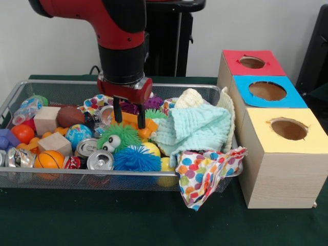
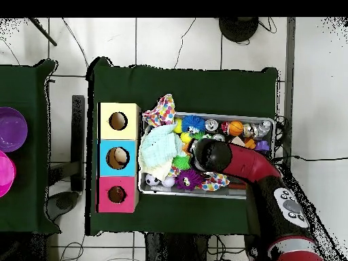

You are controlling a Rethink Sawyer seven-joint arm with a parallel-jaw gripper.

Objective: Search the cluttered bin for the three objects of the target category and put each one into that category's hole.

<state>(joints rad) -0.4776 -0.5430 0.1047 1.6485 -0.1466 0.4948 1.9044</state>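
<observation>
My gripper (image 1: 129, 117) hangs open in the middle of the wire bin (image 1: 51, 92), its two black fingers either side of an orange block (image 1: 134, 121), just above a green fuzzy toy with eyes (image 1: 120, 137). Nothing is held. Around it lie a blue spiky ball (image 1: 136, 159), drink cans (image 1: 100, 160), wooden blocks (image 1: 47, 119), a small basketball (image 1: 48, 160) and a mint cloth (image 1: 197, 128). Right of the bin stand three boxes with holes on top: red (image 1: 253, 62), blue (image 1: 267, 91) and yellow (image 1: 288, 129). From overhead the arm (image 2: 245, 163) hides the fingers.
A polka-dot cloth (image 1: 205, 171) hangs over the bin's front right corner, next to the yellow box. In the overhead view the boxes (image 2: 117, 158) line the bin's left end, and a purple bowl (image 2: 10, 129) sits on a separate table at far left.
</observation>
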